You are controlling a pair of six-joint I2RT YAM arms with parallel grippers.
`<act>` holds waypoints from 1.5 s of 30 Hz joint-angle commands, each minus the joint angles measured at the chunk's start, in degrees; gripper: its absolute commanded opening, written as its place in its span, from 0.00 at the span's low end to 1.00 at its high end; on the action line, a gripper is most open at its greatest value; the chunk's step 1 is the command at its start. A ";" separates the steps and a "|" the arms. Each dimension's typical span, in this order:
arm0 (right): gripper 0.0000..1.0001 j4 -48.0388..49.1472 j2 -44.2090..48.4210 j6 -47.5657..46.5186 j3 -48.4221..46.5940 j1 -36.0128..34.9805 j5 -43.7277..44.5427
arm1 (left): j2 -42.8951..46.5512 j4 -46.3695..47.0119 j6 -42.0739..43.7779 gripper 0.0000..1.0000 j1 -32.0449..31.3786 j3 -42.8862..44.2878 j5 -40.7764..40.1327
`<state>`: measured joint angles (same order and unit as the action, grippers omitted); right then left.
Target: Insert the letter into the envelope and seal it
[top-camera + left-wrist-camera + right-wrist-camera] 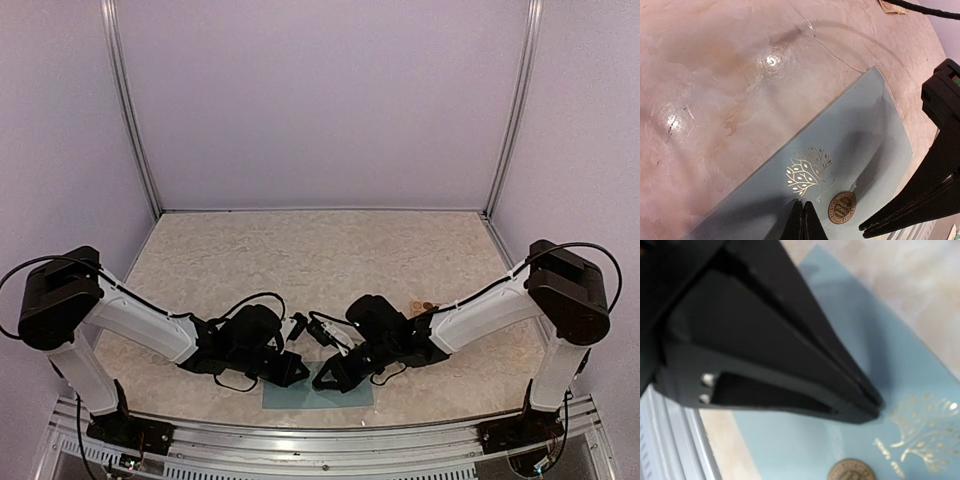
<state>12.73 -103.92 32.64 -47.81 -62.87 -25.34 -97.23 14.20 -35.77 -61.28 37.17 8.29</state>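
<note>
The teal-blue envelope (318,397) lies flat at the table's near edge, under both grippers. Its upper face (850,135) carries a gold tree print (807,170) and a round brown sticker (841,207). My left gripper (803,205) is shut with nothing in it, its tips down at the envelope just left of the sticker. My right gripper (863,229) is shut too, its tips low over the envelope just right of the sticker. In the right wrist view the left gripper (876,405) fills the frame above the envelope (805,450); the right one's own fingers do not show there. The letter is hidden.
A small tan sheet (424,306) lies on the table behind the right arm, and its corner (890,6) shows in the left wrist view. A black cable (925,11) runs next to it. The metal front rail (670,440) borders the table just beyond the envelope's near edge.
</note>
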 commanded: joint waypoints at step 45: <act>0.92 -0.33 16.88 -8.91 6.69 27.61 12.87 | 26.97 2.93 8.93 0.93 37.36 -4.56 -13.85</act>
<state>10.15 -86.17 28.71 -42.24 -41.74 -14.09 -70.70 12.10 -30.87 -32.40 35.62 -6.57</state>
